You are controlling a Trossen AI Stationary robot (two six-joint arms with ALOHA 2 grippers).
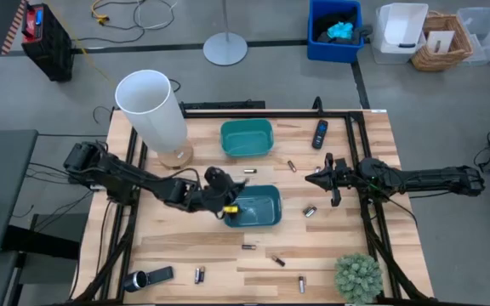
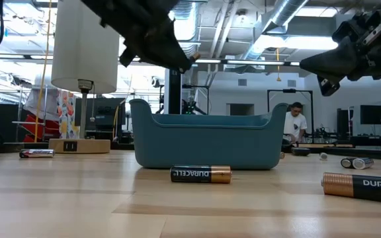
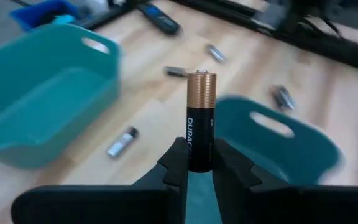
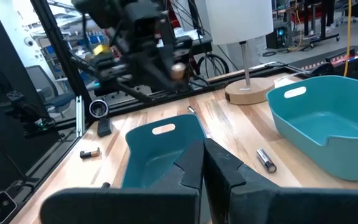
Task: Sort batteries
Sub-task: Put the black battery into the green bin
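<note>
- One battery is clamped upright in the left gripper, copper end up, the jaws pinching its black lower half; it hangs at the left rim of the nearer teal bin.
- To do the drop well, I judge the left gripper should carry on until it is fully over the bin's hollow and lower before releasing, so the battery does not bounce off the rim.
- Left of the work stands a white lamp on a wooden base, close to the left arm's elbow; a wide swing back could brush it.
- Along the bench's front edge lie a flashlight-like cylinder and several loose batteries.
- The farther teal bin sits behind the nearer one, with more batteries scattered right of both.
- A black remote lies at the back.
- The right gripper waits to the right, jaws together, holding nothing.
- A small green plant sits at the front right corner.
</note>
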